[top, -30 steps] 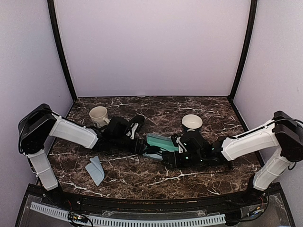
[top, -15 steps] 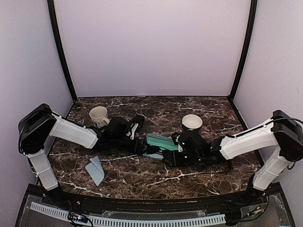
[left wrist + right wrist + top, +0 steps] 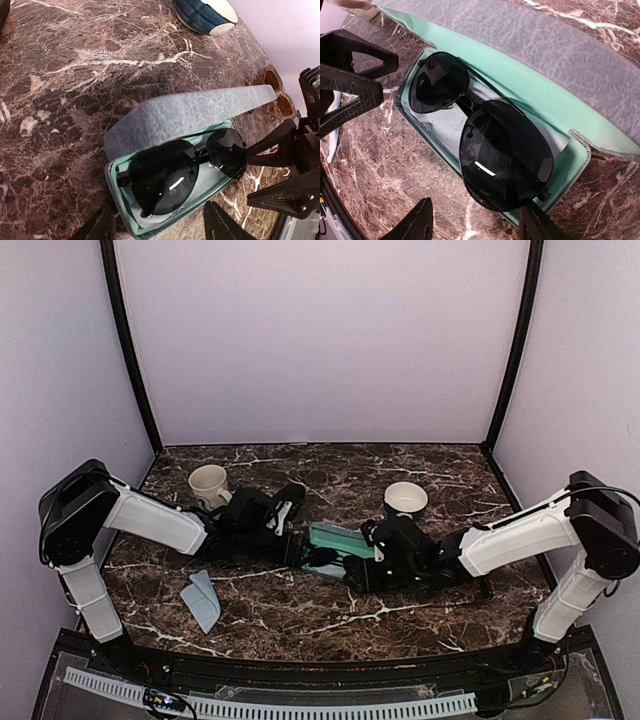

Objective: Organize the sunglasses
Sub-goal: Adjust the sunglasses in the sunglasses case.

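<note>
1. The dark-framed sunglasses with dark lenses (image 3: pixel 505 150) lie folded, lenses up, inside the open blue-grey textured case with mint lining (image 3: pixel 190 112). The pair is stowed but not yet shut in.
2. The case rests on the brown marble worktop (image 3: pixel 75 75), and its lid leans up and back over the glasses.
3. The left fingers (image 3: pixel 220 227) stand apart, straddling one short end of the case with nothing clamped.
4. The right fingers (image 3: pixel 417 225) are apart too, at the opposite short end, one close against the rim. My reading is that they bracket the case so it cannot slide while the lid is closed.
5. Past the lid's far end two brownish ovals (image 3: pixel 273 80) show, probably a second pair, though they are half hidden.
6. A dark-blue striped cup (image 3: pixel 405 498) stands near the case behind the lid, so the lid should go down, not back.
7. The white cup (image 3: pixel 208 483) and a pale grey folded piece (image 3: pixel 202 600) lie well apart from the case.
</note>
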